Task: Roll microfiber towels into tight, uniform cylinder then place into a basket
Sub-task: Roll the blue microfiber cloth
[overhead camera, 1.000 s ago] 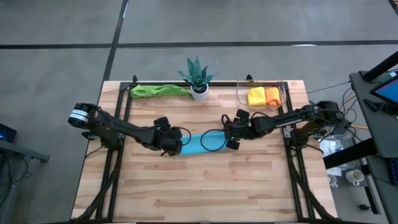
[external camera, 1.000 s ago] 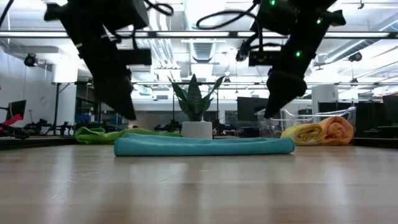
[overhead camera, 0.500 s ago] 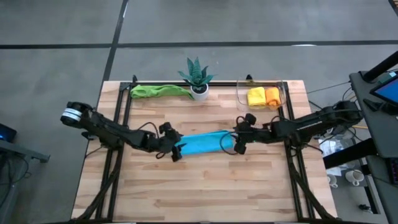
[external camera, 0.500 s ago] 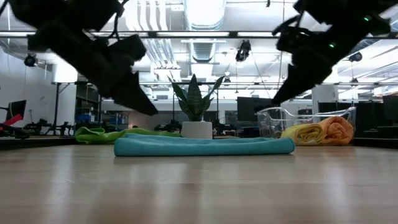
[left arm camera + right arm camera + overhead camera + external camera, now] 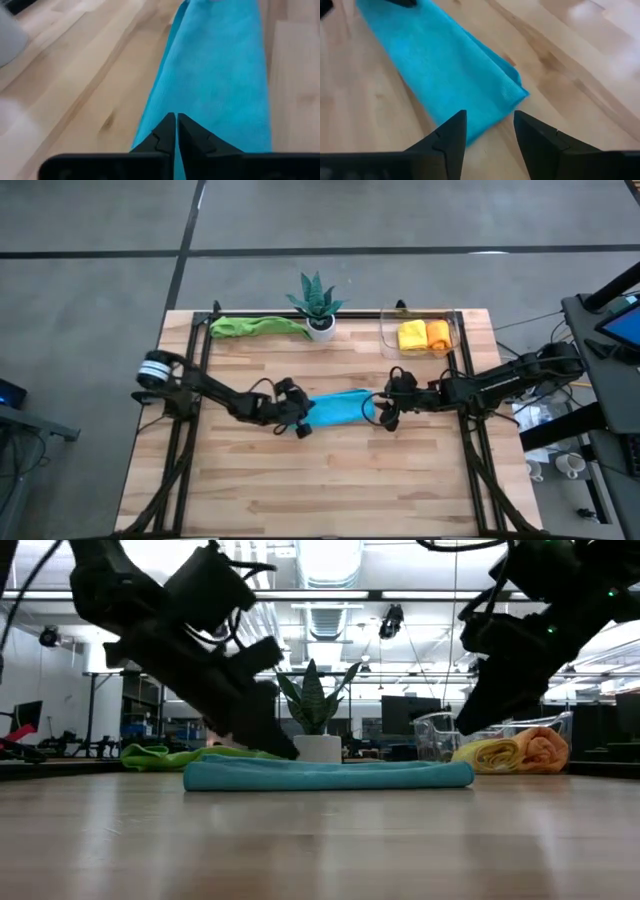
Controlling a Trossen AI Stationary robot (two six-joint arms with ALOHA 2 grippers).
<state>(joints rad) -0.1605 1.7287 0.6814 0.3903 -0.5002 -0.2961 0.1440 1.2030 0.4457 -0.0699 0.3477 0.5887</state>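
Centrally on the wooden table (image 5: 330,480) lies a light blue towel (image 5: 340,409), folded into a long flat strip that runs from left to right. It has not been rolled into a cylinder yet. At its left end sits the left gripper (image 5: 300,418), fingers pressed together; the left wrist view shows them closed just above the cloth, though whether any fabric is pinched between them cannot be told. At the towel's right end is the right gripper (image 5: 384,411), its fingers apart and held above the strip, clear of the cloth.

Behind, at the table's far right corner, a clear plastic basket (image 5: 455,332) already holds a yellow roll (image 5: 411,335) and an orange roll (image 5: 438,334) side by side. A green towel (image 5: 248,326) lies bunched along the far left edge, beside a small potted plant (image 5: 318,302).

Judging by this, the blue towel is at the start of its rolling step. Next, one end needs to be caught firmly and turned over itself, evenly across the strip, so that the roll comes out tight
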